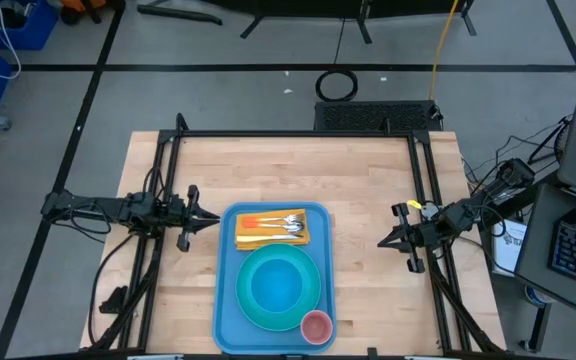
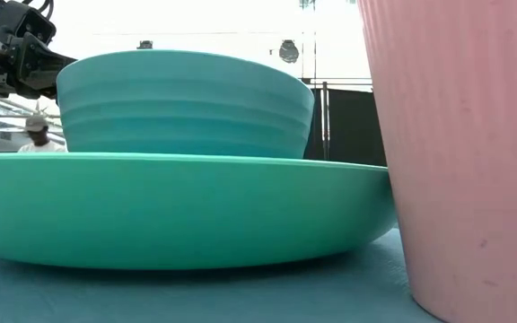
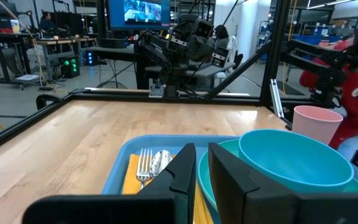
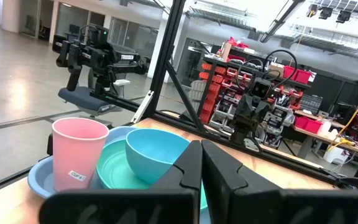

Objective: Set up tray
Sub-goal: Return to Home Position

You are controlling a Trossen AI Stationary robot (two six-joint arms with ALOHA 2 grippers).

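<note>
The blue tray point(image 1: 226, 300) lies flat on the wooden table, at the middle of its near half. On the tray's far end a yellow napkin point(image 1: 253, 238) carries a fork and a spoon point(image 1: 286, 224). A turquoise plate point(image 1: 253, 310) with a blue bowl point(image 1: 276, 283) in it fills the tray's middle. A pink cup point(image 1: 315, 327) stands upright at the tray's near right corner. My left gripper point(image 1: 211, 219) hovers level just left of the tray, with a narrow gap between its fingers point(image 3: 202, 152) and nothing in it. My right gripper point(image 1: 382, 241) hovers right of the tray, shut point(image 4: 202, 148).
Black frame rails point(image 1: 298, 134) run along the table's far, left and right sides. Bare wood point(image 1: 298, 170) stretches across the far half. In the low view the plate point(image 2: 178, 211), bowl point(image 2: 187, 103) and cup point(image 2: 465, 152) fill the picture.
</note>
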